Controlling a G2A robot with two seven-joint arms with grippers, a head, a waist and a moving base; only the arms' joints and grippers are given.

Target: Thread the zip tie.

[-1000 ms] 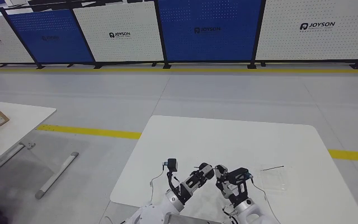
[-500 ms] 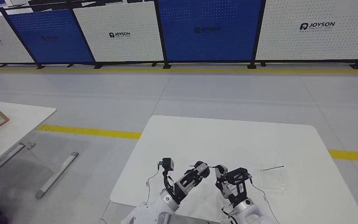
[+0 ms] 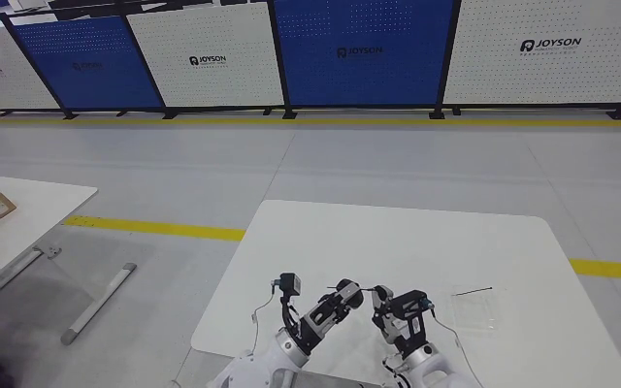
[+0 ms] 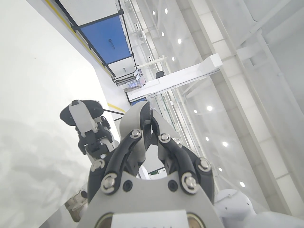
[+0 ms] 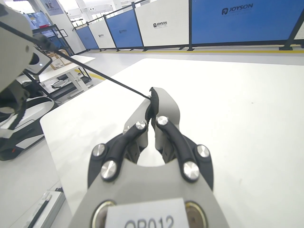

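Note:
A thin black zip tie (image 5: 95, 71) stretches between my two grippers above the near edge of the white table (image 3: 388, 242). My right gripper (image 5: 151, 97) is shut on one end of the strap. The strap runs from there to my left gripper (image 4: 149, 113), which is shut on it too, and a thicker black part sits close to that gripper's grey finger (image 5: 11, 41). In the top view the left gripper (image 3: 346, 292) and right gripper (image 3: 379, 295) are a short way apart, facing each other. The right gripper (image 4: 80, 117) also shows in the left wrist view.
A second black zip tie (image 3: 473, 291) lies on the table to the right of the arms, beside a clear plastic bag (image 3: 477, 310). Another white table (image 3: 39, 209) stands off to the left across the floor.
The left arm has drawn back a little to the left, widening the gap between the grippers. The right arm has barely moved.

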